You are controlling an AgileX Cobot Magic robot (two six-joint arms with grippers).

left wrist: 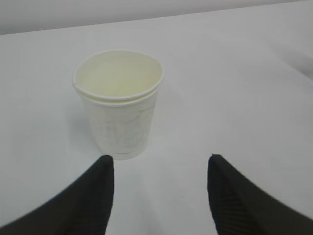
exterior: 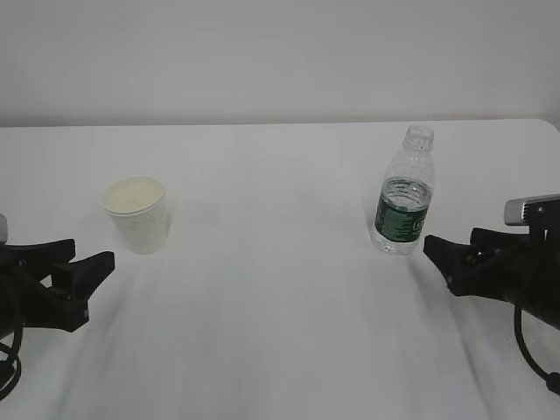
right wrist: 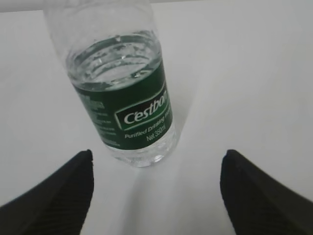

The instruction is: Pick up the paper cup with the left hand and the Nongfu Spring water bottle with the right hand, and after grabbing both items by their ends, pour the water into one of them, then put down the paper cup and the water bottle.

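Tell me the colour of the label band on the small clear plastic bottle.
Dark green with white print on the small clear plastic bottle; clearest in the right wrist view.

The desk (exterior: 280, 289) is bare between the paper cup (exterior: 136, 213) near its left edge and the water bottle (exterior: 405, 192) near its right edge. Nothing stands between each gripper and its object.

One paper cup (exterior: 135, 213) is counted, though its doubled rim may hide a second nested inside. One water bottle (exterior: 404, 192). Two grippers are seen: left (exterior: 86, 267), right (exterior: 439, 254).
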